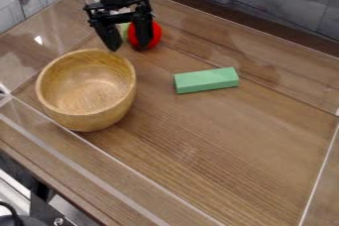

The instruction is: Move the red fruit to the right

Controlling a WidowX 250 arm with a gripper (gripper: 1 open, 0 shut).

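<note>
Right, the table (225, 161) is the biggest thing before me, its wooden top running under everything else here. Next in size comes the wooden bowl (87, 121), round and wide, standing near the left edge of the view. Then my own gripper (125, 45), dark and pointing down, at the far side of the table beyond the bowl. Smaller again is the green block (205, 80), lying flat and slantwise to the right of the bowl. Smallest is the red fruit (150, 36), behind the bowl and partly hidden by my fingers, a bit of green leaf at its left side.

My fingers look spread, but I cannot tell how wide, nor whether the fruit sits between them or just beside them. I judge that I am lining up for the grasp. The next move calls for centring on the fruit, closing gently on its round, likely slippery skin, then carrying it right.
</note>
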